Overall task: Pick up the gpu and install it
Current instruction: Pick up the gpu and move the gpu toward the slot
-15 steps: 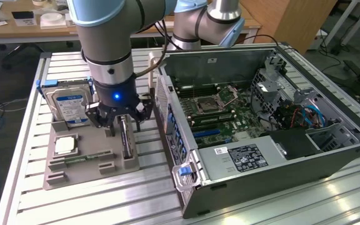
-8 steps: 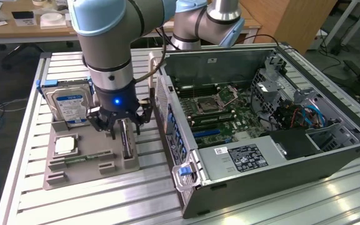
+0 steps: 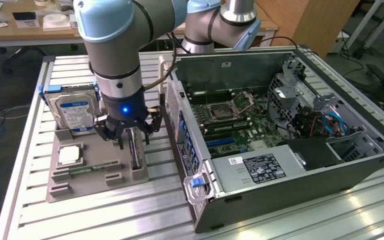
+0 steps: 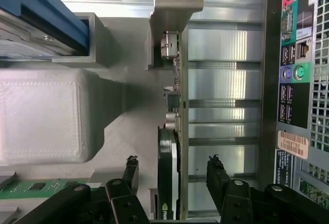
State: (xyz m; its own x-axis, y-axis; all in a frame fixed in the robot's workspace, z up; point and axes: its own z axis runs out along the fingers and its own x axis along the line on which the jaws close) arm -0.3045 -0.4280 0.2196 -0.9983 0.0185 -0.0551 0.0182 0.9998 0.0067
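Note:
The gpu (image 3: 136,156) stands on its long edge in a slot of the grey holder (image 3: 88,187), on the side nearest the computer case. My gripper (image 3: 133,137) hangs straight above it, open. In the wrist view the gpu (image 4: 165,183) is seen edge-on, running between the two black fingers (image 4: 130,175), with its silvery bracket end far from the gripper (image 4: 172,159). One finger stands on each side of the card with a gap to it, the wider gap on the case side. Nothing is gripped.
A hard drive (image 3: 72,112) with a blue-white label stands at the holder's back. A green memory stick (image 3: 88,169) and a square silvery chip (image 3: 70,154) lie in the holder. The open computer case (image 3: 282,165) lies at the exterior view's right, motherboard (image 3: 232,120) exposed, on a slatted aluminium table (image 3: 112,220).

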